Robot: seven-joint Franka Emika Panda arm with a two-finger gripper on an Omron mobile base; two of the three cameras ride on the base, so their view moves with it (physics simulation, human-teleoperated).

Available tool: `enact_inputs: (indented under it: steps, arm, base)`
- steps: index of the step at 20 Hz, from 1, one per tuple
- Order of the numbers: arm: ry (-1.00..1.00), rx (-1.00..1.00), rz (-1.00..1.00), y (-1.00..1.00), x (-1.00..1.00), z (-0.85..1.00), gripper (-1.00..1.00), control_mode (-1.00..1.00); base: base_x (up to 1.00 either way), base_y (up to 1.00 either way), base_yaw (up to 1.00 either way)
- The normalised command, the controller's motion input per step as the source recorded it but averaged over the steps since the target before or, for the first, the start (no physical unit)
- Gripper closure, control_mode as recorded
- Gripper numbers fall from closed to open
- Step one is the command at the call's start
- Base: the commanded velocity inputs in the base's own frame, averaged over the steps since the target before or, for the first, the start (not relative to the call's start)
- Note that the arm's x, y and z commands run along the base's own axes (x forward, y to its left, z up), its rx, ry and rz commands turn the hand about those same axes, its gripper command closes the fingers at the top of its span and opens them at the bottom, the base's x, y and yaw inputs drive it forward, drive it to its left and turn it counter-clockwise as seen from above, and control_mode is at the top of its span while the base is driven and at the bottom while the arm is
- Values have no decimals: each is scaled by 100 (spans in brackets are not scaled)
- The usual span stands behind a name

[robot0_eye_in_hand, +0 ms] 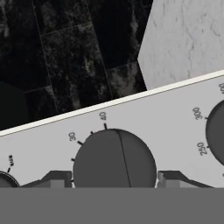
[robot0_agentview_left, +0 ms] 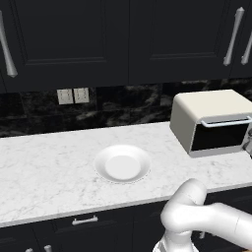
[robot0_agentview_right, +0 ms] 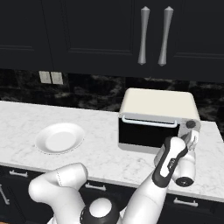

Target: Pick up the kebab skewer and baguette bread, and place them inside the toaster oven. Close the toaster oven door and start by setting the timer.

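One toaster oven (robot0_agentview_right: 157, 120) is seen on the marble bench (robot0_agentview_left: 44, 162) with its one toaster oven door (robot0_agentview_right: 146, 133) shut, at about 3 o'clock from one white plate (robot0_agentview_left: 122, 164). One pincer (robot0_eye_in_hand: 113, 180) is held at the oven's control panel, its two fingertips (robot0_eye_in_hand: 54, 178) spread on either side of one dark dial (robot0_eye_in_hand: 114, 158) marked 30 and 40; contact cannot be told. Part of a second dial (robot0_eye_in_hand: 216, 131) is seen at 3 o'clock in the hand view.

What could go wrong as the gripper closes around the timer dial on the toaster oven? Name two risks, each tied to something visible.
1. In the hand view the fingertips straddle the timer dial without visibly touching it; an off-centre close might slip off its rounded face.
2. A second dial sits close beside it, so a sideways drift could nudge the temperature setting.
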Motion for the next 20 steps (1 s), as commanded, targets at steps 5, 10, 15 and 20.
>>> enact_inputs:
  steps: [5,10,15,20]
  arm:
    - [0,0,0,0,-5,3,100,-100]
    - [-1,0,-2,0,-17,3,100,-100]
    - [0,0,-9,7,-31,1,100,-100]
    - [0,0,-11,13,-14,0,100,-100]
  base:
    - [0,0,0]
    - [0,0,0]
    - [0,0,0]
    - [0,0,0]
